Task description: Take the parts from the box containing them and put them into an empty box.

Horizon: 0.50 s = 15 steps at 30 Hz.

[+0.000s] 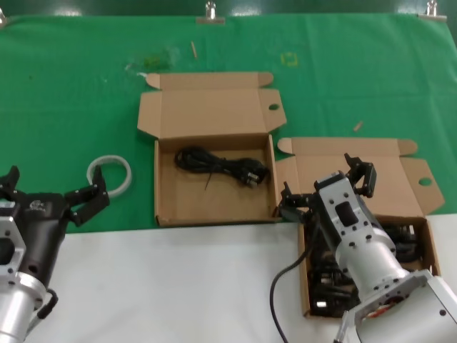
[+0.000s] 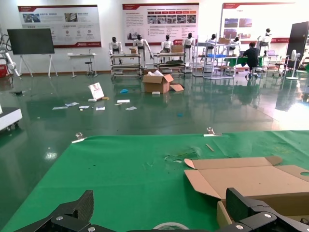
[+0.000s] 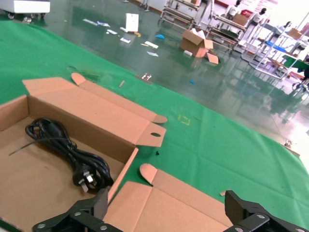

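The right gripper (image 1: 327, 188) hovers, jaws spread and empty, over the right box (image 1: 421, 187), which holds coiled cables (image 1: 407, 243). One cable (image 1: 223, 166) lies in the left box (image 1: 214, 114). The left gripper (image 1: 53, 193) (jaws apart) waits near the tape ring (image 1: 109, 175).

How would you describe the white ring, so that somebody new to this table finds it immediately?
Start from the green cloth, then the open cardboard box holding one black cable. To that box's left, near the left gripper, lies the white ring: the only pale, round, hollow thing, flat on the cloth, outside both boxes.
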Available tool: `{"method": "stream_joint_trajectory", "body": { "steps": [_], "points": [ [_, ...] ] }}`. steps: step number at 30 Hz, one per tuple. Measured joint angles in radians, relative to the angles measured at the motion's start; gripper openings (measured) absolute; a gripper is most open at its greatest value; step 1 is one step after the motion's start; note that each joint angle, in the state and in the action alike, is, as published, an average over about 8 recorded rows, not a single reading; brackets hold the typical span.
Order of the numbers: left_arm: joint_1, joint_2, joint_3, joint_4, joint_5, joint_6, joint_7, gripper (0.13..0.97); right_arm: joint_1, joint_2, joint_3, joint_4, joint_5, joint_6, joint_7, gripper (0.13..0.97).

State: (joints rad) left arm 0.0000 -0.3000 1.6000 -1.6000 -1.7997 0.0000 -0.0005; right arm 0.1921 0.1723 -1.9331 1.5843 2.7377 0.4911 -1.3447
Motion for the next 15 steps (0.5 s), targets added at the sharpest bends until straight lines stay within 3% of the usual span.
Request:
{"method": "stream_joint_trajectory", "body": {
  "steps": [7,15],
  "points": [
    [0.0,0.0,0.0,0.0,0.0,0.0,0.0,0.965,-0.011,0.0,0.021,-0.002,-0.064,-0.034,0.092,0.854],
    [0.0,0.0,0.0,0.0,0.0,0.0,0.0,0.965,-0.031,0.0,0.056,0.0,-0.162,-0.085,0.233,0.931]
  ]
}}
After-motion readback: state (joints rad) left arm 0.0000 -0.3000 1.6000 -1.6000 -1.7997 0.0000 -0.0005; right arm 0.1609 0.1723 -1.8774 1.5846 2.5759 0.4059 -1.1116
